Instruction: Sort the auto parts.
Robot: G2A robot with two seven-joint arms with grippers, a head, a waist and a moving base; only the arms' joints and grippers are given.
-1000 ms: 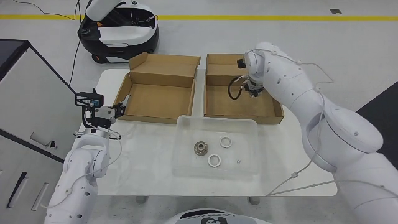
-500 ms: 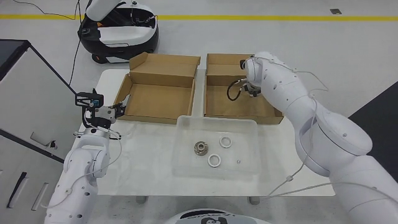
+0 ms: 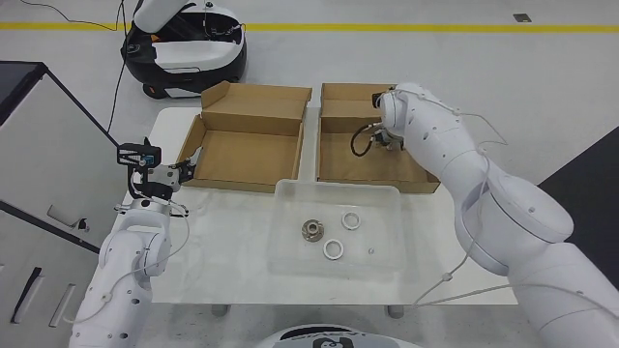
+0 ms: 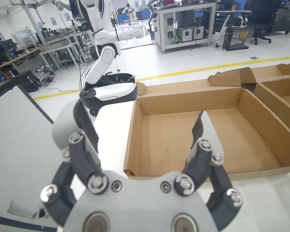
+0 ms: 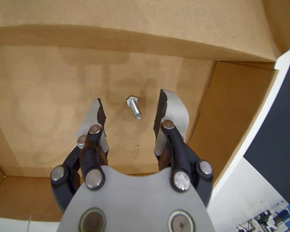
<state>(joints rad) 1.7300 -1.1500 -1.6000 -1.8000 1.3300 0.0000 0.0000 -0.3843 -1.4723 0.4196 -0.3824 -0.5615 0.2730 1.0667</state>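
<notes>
A silver bolt (image 5: 133, 108) lies on the floor of the right cardboard box (image 3: 418, 176). My right gripper (image 5: 131, 112) hangs open just above it, one finger on either side and neither touching it. In the top view that gripper (image 3: 383, 139) sits over the box's back half. A clear tray (image 3: 290, 193) at the table's front holds a metal hub (image 3: 311, 229), two white rings (image 3: 351, 219) (image 3: 334, 249) and one tiny part (image 3: 371, 247). My left gripper (image 4: 140, 112) is open and holds nothing, at the left edge of the left cardboard box (image 4: 256, 143), also seen from above (image 3: 184, 169).
Both boxes have upright walls and raised back flaps. The left box (image 3: 247, 155) has a bare floor. Another robot on a black base (image 3: 189, 53) stands on the floor behind the table. A grey panel (image 3: 39, 155) stands to the left of my left arm.
My right arm has shifted slightly to the left over the right box. The left arm and the parts in the tray have not moved.
</notes>
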